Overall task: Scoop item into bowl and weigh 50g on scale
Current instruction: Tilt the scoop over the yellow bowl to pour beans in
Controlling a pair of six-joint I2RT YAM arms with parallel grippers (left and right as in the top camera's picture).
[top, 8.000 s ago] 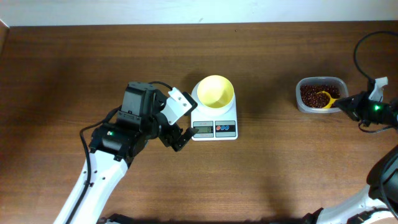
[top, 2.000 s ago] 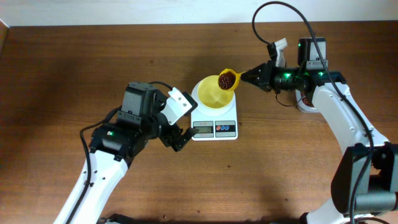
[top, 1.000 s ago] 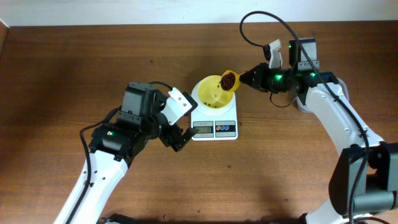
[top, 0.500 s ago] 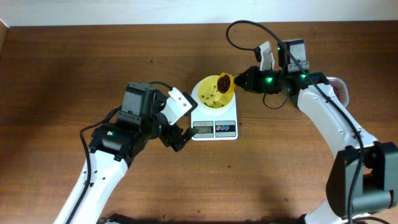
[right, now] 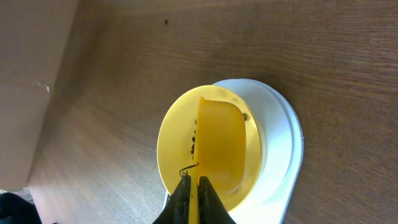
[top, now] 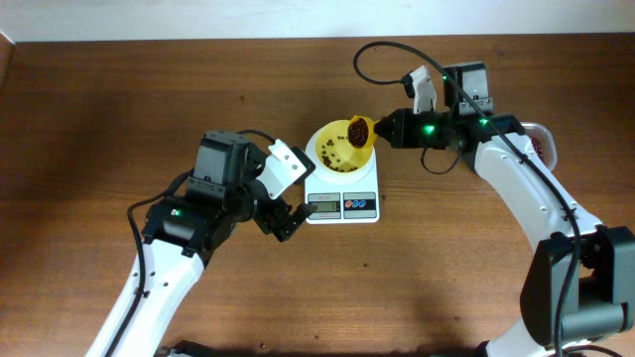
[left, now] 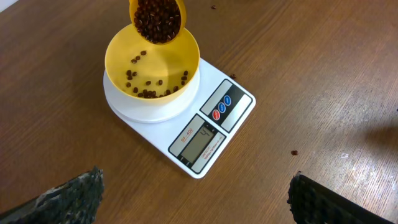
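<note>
The pale yellow bowl (top: 340, 151) stands on the white scale (top: 343, 203). A few reddish-brown beans (left: 147, 93) lie in its bottom. My right gripper (top: 389, 128) is shut on the handle of a yellow scoop (top: 359, 130). It holds the scoop tilted over the bowl's far right rim. The scoop (left: 158, 18) is full of beans. From the right wrist, the scoop's underside (right: 221, 146) covers part of the bowl (right: 168, 143). My left gripper (top: 286, 219) is open and empty by the scale's front left corner. Its fingers (left: 68, 199) are spread wide before the scale (left: 208, 134).
The clear tub of beans (top: 541, 142) sits at the right, mostly hidden behind my right arm. Single stray beans (left: 293, 151) lie on the wood near the scale. The table's far edge meets a pale wall.
My right gripper has carried the loaded scoop left from the tub to over the bowl and tilted it. Beans now lie in the bowl. The left arm has not moved.
</note>
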